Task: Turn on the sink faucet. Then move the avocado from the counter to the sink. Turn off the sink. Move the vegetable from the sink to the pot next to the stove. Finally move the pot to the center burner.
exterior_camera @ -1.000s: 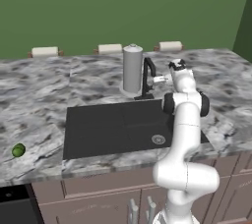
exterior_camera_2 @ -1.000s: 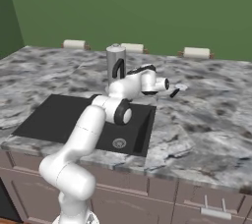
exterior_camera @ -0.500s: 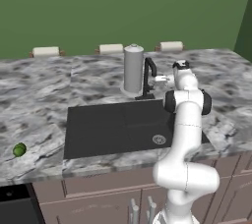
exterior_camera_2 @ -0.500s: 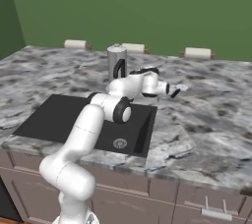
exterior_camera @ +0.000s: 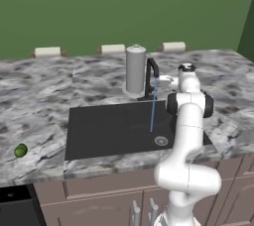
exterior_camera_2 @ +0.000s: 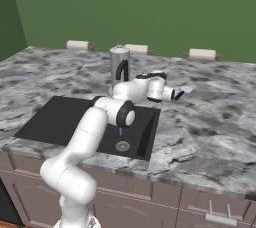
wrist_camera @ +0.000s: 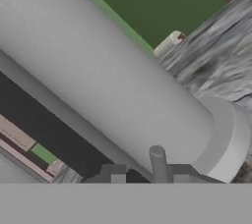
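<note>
Water now running: thin blue stream (exterior_camera: 153, 105) drops from the spout into the basin, none a second ago. Arm pose has barely changed.

End effector (exterior_camera_2: 183, 91) sits out over the grey-and-white marbled stone surface (exterior_camera: 49, 101), to the right of the slim black gooseneck faucet (exterior_camera: 150, 77) and close beside it. From the right base camera, its fingers stand slightly apart; contact with the faucet lever can't be confirmed. Hand camera looks along the side of the tall grey cylinder canister (wrist_camera: 113, 85), which fills most of that frame, with a small grey upright stub (wrist_camera: 157, 161) just ahead of the fingertips.

Canister stands just left of the faucet, behind the wide rectangular matte black sink (exterior_camera: 99, 131). Stream lands left of the small round silver drain (exterior_camera: 160, 141).

Small round dark-green avocado (exterior_camera: 20, 150) lies on the surface well left of the sink, near the front edge, far from the end effector, with the whole basin between them.

Three pale rolls (exterior_camera: 113, 49) lie along the back of the surface against the green wall (exterior_camera: 124, 7).
</note>
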